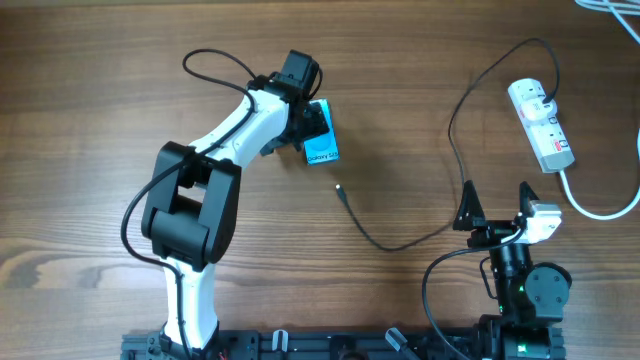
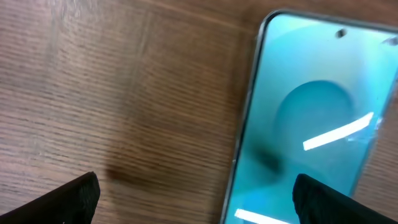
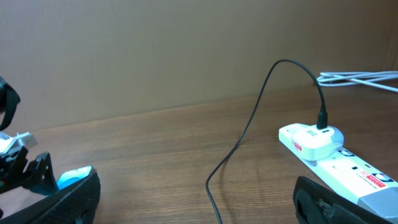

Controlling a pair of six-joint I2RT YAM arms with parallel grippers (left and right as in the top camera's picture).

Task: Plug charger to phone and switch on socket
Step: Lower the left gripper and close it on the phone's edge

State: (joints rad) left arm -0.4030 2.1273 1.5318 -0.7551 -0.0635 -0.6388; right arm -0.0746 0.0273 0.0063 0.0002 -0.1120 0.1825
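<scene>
Phone (image 1: 323, 146): you see a cyan-teal screen facing up, white edge, lying flat on the bench (image 1: 90, 90) left of centre, upper part covered from above.
Charger (image 1: 341, 192): thin black cable, plugged into the socket's far end, looping across the bench; its tip lies free, near your phone, not touching it.
Socket (image 1: 541, 125): white strip with red marks, far right of you.

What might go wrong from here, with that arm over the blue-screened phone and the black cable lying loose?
The left gripper sits off-centre: one finger is over the small cyan-screened phone, the other over the bare wooden table, so closing may shove the phone instead of gripping it. The thin black charger cable lies slack right by the open right gripper; a snag could tug its plug at the white power strip.
</scene>
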